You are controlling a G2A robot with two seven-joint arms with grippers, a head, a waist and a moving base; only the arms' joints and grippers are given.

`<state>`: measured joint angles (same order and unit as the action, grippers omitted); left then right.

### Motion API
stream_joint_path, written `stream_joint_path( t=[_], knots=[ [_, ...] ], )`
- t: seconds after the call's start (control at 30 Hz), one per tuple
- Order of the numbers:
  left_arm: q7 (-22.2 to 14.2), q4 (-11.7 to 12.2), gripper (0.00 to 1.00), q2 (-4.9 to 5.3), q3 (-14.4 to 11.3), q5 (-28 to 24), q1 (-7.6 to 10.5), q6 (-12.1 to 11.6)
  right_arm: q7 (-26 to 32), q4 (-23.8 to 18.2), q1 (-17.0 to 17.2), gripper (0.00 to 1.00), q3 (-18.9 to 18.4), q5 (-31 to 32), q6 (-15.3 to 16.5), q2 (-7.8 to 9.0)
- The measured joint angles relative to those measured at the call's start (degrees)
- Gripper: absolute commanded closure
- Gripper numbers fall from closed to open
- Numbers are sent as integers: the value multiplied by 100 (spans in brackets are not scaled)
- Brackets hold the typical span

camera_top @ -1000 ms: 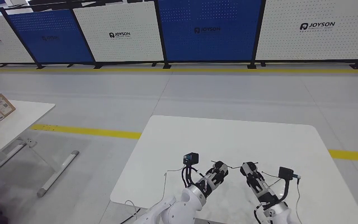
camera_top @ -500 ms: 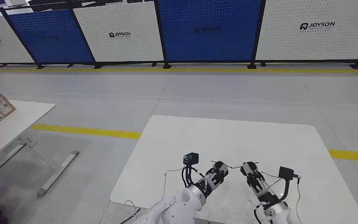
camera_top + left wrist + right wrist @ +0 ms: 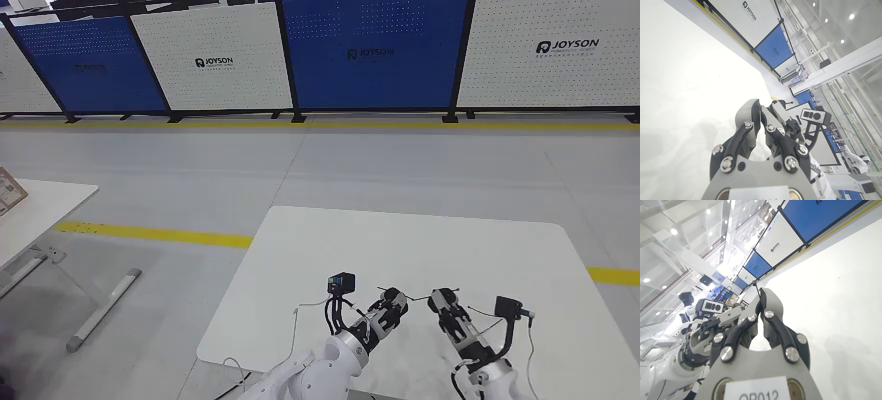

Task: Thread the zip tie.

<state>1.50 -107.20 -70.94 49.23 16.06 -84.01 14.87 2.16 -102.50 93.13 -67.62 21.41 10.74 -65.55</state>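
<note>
**Currently: Zip Tie Gripped, Threading Pending**

Presently both arms sit low over the near edge of the white rectangular table (image 3: 420, 240). Their end effectors are just beside each other and angled toward one another. This placement probably keeps both ends of the tie within reach for mating.

The right end effector (image 3: 761, 295) is clamped on the thin black plastic zip tie (image 3: 757, 289). A short length of strap projects beyond the fingertips and ends in a small block, probably the locking head. It appears to be held off the table. Leaving that end exposed likely keeps the slot free for insertion.

The left end effector (image 3: 760, 108) has its pads pressed together. Whether the other end of the strap lies between them cannot be determined.

Judgement: threading is not yet done, since no closed loop is visible. The next move calls for fine alignment of tail and head slot. A slim, flexible strap may bend aside or slip.
</note>
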Motion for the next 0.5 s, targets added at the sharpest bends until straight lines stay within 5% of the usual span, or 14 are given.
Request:
stream_joint_path(
  t=[0.5],
  knots=[
    [0, 0, 100, 0, 0, 0, 0, 0, 74, 113, -106, 100, 148, 41, 19, -57]
  ],
)
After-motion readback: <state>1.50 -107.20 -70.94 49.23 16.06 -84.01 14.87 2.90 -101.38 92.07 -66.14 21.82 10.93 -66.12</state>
